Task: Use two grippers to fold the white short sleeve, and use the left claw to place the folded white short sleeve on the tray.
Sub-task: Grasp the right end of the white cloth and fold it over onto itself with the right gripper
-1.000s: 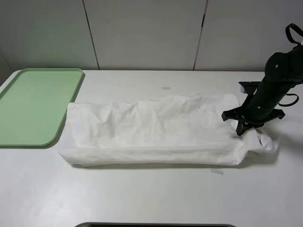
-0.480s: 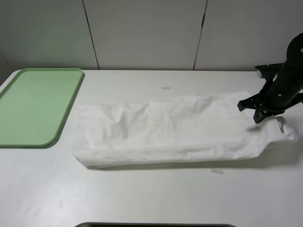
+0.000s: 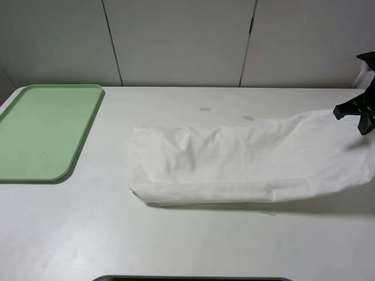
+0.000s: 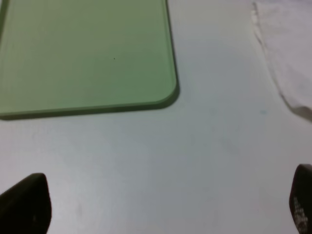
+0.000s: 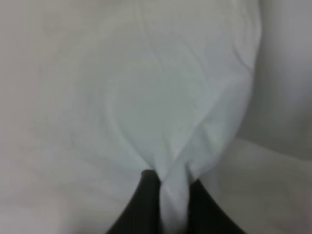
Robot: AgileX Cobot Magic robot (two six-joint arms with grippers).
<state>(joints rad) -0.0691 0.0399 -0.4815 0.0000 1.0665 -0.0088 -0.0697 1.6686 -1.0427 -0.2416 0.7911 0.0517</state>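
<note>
Right gripper [image 5: 169, 195] has its jaws pinched shut on a bunch of the shirt [image 3: 234, 158], a tight pleat of white cloth squeezed between the two black tips. In the high view that end is lifted off the table [image 3: 176, 246] at the far right, and the rest lies as one long folded band running back to mid-table, its free end flat and well apart from the tray [image 3: 41, 132] on the left. Left claw [image 4: 163, 207] is spread wide with nothing in it, hovering over bare table near the tray's rounded corner, the shirt's edge just peeking into its wrist view. This looks like the lengthwise fold done and the crosswise fold in hand. To do it well, I'd carry the raised end in a low arc toward the free end, high enough to clear the cloth beneath but not so high that the band slides along the table. The pinch is narrow, so a slow move suits it; a jerk could slip the cloth out. The left claw could come down on the free end to pin it, and the edges want lining up before the right lets go.
</note>
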